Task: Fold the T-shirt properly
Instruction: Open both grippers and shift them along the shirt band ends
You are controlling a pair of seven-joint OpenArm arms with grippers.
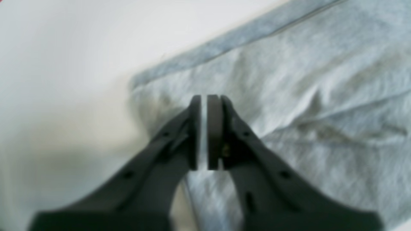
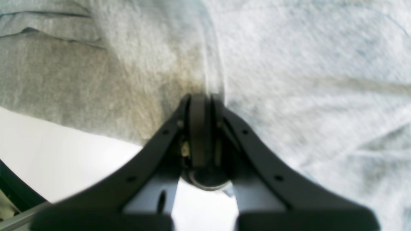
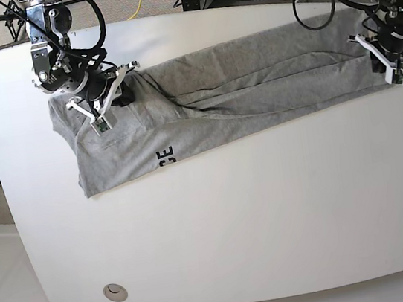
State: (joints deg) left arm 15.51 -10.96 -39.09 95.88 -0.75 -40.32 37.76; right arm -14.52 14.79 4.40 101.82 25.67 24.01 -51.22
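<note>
One T-shirt [image 3: 251,76], heather grey, lies folded lengthwise as a long band across the upper half of the base view, running from upper right down to a wider end at left. Black lettering [image 3: 165,155] shows at its lower edge, left of centre. Creases run along the band's length.

One white table [image 3: 234,221], rounded corners, bare across the lower half of the frame.

Two grippers:
- Right gripper [image 3: 120,93], upper left of the base view. Jaws pressed together on a bunched fold of the T-shirt [image 2: 289,80]; in the right wrist view the cloth rises in a ridge straight from the tips [image 2: 200,98].
- Left gripper [image 3: 375,59], upper right of the base view, at the band's far end. In the left wrist view its pads [image 1: 214,128] stand a narrow slit apart, pale grey showing between them; gripper [image 1: 204,99] sits over the T-shirt [image 1: 305,96] near a hemmed corner. Whether cloth is pinched in the slit cannot be told.
</note>
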